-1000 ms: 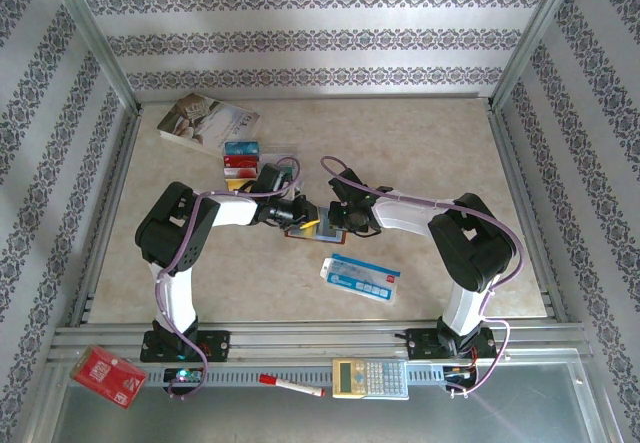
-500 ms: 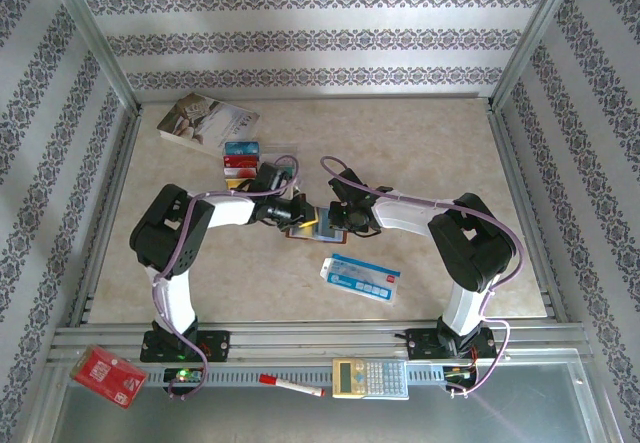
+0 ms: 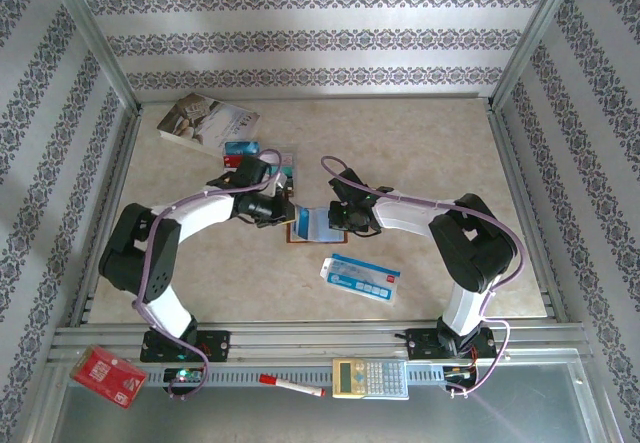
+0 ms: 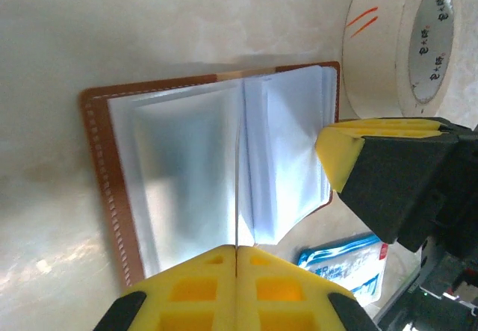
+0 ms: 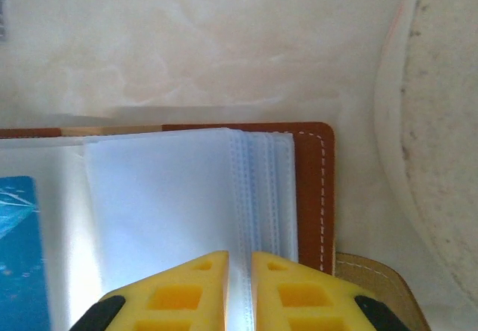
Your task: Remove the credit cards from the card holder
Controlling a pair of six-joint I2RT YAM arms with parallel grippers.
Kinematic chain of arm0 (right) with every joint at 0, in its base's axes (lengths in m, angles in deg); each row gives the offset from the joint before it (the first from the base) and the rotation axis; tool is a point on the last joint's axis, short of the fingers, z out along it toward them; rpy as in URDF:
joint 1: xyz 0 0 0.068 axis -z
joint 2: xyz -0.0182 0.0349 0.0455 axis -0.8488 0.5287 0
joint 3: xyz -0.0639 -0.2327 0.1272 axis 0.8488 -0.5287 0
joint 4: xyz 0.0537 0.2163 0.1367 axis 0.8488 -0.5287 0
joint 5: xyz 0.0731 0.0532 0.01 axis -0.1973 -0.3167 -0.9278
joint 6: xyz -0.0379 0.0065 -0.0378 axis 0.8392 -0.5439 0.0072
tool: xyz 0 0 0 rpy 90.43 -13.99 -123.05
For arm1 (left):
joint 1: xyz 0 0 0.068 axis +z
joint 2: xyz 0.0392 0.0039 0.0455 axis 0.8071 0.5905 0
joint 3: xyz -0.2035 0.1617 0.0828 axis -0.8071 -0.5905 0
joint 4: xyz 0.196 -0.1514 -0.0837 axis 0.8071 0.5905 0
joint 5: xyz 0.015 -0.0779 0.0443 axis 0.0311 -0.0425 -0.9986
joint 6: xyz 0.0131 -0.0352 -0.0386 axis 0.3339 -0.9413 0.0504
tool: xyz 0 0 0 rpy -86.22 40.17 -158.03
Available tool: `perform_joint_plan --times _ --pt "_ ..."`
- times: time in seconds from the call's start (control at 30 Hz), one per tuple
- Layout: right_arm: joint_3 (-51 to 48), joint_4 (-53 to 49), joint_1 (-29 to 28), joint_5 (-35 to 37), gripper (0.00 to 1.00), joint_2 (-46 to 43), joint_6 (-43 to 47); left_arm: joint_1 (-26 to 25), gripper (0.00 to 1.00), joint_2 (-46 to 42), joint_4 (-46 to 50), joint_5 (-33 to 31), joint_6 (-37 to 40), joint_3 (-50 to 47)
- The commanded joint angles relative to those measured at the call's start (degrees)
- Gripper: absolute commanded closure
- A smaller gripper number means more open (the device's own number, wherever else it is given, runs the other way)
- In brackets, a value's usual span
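The card holder (image 3: 312, 225) lies open mid-table, brown leather (image 4: 97, 166) around clear sleeves. My left gripper (image 4: 237, 250) is at its edge, shut on a thin flat sheet seen edge-on over the fold. That sheet is a card. From above, the left gripper (image 3: 280, 208) sits just left of the holder. My right gripper (image 5: 240, 260) is at the holder's right side (image 5: 310, 189), shut on the edges of the sleeve stack. A blue credit card (image 5: 16, 249) is in my left gripper, out of its sleeve. Loose credit cards (image 3: 240, 147) lie behind the left arm.
A paperback book (image 3: 205, 121) lies at the back left. A blue-and-white packet (image 3: 360, 277) lies near the holder's front. On the front rail are a red packet (image 3: 105, 376), a red pen (image 3: 292, 385) and a calculator (image 3: 370, 376).
The left jaws have closed. The left arm has stretched out, and its gripper has risen and shifted a little to the left. The right arm has stayed in place.
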Motion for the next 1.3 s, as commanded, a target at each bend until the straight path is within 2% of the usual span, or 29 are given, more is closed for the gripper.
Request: perform_joint_plan --times 0.0,0.13,0.33,0.53,0.67,0.87,0.97,1.03,1.1,1.27 --pt "-0.39 2.96 0.71 -1.52 0.82 -3.11 1.30 1.59 1.00 -4.73 6.55 -3.53 4.08 1.69" --pt "-1.15 8.07 1.04 -3.24 0.78 -7.26 2.45 2.55 1.00 -9.04 8.36 -3.94 5.42 1.96" --pt "-7.34 20.34 3.12 -10.05 0.63 -13.68 0.77 3.32 1.00 -14.09 6.35 -1.20 4.88 1.10" --pt "-11.44 28.50 5.58 -17.82 0.48 -15.09 -1.68 4.36 1.00 -16.07 0.65 2.22 2.08 0.43" --pt "-11.51 29.04 5.64 -19.04 0.45 -14.70 -2.22 5.40 1.00 -17.00 -0.49 0.98 0.94 0.83" --pt "-11.57 28.89 5.75 -18.75 0.34 -14.56 -2.48 8.58 1.00 -19.86 2.50 -5.49 1.38 2.97" --pt "-11.66 28.57 5.75 -18.70 0.30 -14.73 -1.71 9.78 1.00 -21.17 5.33 -15.19 0.22 5.06" --pt "-11.79 28.24 5.75 -18.19 0.29 -14.69 -1.60 10.17 1.00 -21.52 7.35 -23.95 -3.09 6.23" --pt "-11.77 27.87 5.75 -17.79 0.28 -14.55 -1.81 10.25 1.00 -21.64 6.91 -29.58 -7.02 6.55" --pt "-11.94 26.83 5.84 -16.57 0.28 -14.57 -2.20 10.21 1.00 -19.27 5.24 -34.34 -16.92 8.25"
